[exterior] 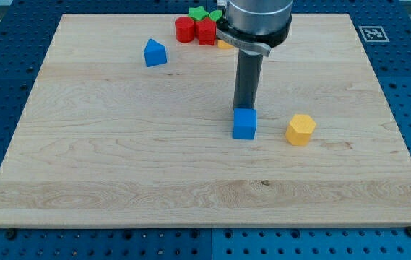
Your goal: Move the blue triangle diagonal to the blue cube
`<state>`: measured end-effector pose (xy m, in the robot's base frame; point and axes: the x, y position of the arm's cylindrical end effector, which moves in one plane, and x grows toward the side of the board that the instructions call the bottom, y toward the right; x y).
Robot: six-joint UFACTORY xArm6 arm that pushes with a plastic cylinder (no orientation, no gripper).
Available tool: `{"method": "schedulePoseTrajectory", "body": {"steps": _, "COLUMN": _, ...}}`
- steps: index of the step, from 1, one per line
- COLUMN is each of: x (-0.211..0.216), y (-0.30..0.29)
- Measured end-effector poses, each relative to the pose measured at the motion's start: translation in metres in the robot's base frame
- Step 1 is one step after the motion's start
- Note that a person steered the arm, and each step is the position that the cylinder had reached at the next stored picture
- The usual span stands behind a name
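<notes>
Behind blue cube (245, 123) — my tip (245, 108), touching.

Blue triangle (155, 53) upper-left of blue cube (245, 123)

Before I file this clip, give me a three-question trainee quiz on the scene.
1. True or false: my tip touches the blue triangle.
2. Which block lies to the view's right of the blue cube? A red cylinder B yellow hexagon C green star
3. Fill in: the blue triangle lies toward the view's upper ____ of the blue cube.

Key: 1 false, it stands just behind the blue cube; 2 B, the yellow hexagon; 3 left.
</notes>
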<state>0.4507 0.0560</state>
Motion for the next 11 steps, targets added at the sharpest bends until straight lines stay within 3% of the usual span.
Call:
{"method": "schedulePoseTrajectory", "body": {"steps": 1, "x": 0.008, "y": 0.0}}
{"method": "schedulePoseTrajectory", "body": {"steps": 3, "x": -0.091, "y": -0.005}}
{"method": "schedulePoseTrajectory", "body": {"steps": 6, "x": -0.148, "y": -0.037}}
{"method": "schedulePoseTrajectory", "body": {"steps": 9, "x": -0.161, "y": -0.189}}
{"method": "schedulePoseTrajectory", "body": {"steps": 10, "x": -0.159, "y": -0.218}}
{"method": "schedulePoseTrajectory", "body": {"steps": 11, "x": -0.154, "y": -0.207}}
